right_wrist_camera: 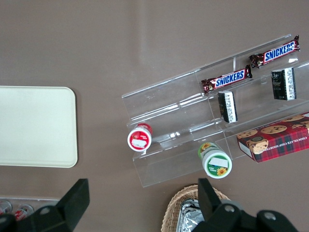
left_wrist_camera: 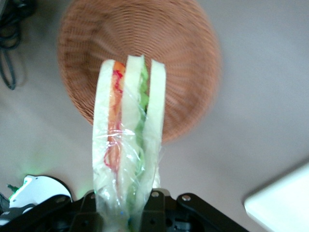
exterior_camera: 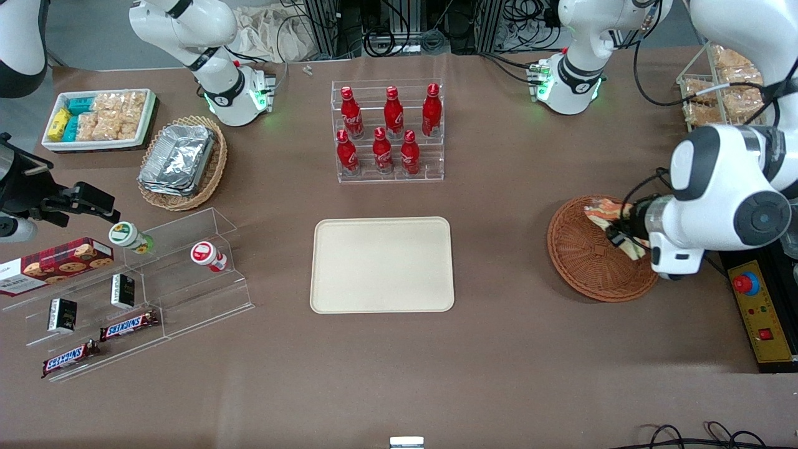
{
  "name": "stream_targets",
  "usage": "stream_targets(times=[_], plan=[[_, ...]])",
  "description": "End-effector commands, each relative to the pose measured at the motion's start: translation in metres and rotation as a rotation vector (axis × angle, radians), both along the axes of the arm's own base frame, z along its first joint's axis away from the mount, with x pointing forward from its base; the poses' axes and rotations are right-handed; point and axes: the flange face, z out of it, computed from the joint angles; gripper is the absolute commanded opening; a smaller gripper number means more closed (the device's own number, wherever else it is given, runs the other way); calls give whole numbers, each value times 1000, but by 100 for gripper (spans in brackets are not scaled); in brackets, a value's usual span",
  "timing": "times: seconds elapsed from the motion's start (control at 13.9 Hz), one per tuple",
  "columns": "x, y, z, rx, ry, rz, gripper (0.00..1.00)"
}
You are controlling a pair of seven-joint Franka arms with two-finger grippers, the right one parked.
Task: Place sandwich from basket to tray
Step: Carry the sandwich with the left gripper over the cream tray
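You had the plastic-wrapped triangular wedge sandwich [left_wrist_camera: 128,140] pinched between the left gripper [left_wrist_camera: 126,205] fingers, lifted above the round reddish-brown wicker basket [exterior_camera: 586,262], probably so it would clear the rim. That basket looked bare underneath it. The flat cream-beige rectangular tray [exterior_camera: 381,265], well apart toward the table's middle, held nothing yet

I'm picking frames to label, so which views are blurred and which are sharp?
Left wrist view: the basket is soft with blur, and the sandwich in the claw is also slightly soft. Front view: sharp, with glare on the foil containers. Right wrist view: sharp.
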Motion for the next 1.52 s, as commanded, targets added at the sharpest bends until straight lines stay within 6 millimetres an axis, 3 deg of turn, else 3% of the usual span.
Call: stream_targets(times=[0.0,0.14,0.29,0.36,0.51,0.65,0.79,1.01,1.15,1.44], plan=[[-4,-86,19,-72,-22,-176,0],[-18,-140,27,-118,-46,-274,0],[-29,-194,21,-172,-103,-330,0],[-34,-217,9,-194,-101,-337,0],[-21,-246,-24,-275,-159,-340,0],[-34,-300,-68,-300,-195,-389,0],[-33,-322,-122,-238,-250,-407,0],[-44,-342,-176,-190,-271,-477,0],[-48,-344,-192,-185,-250,-487,0],[-50,-344,-205,-140,-268,-548,0]])
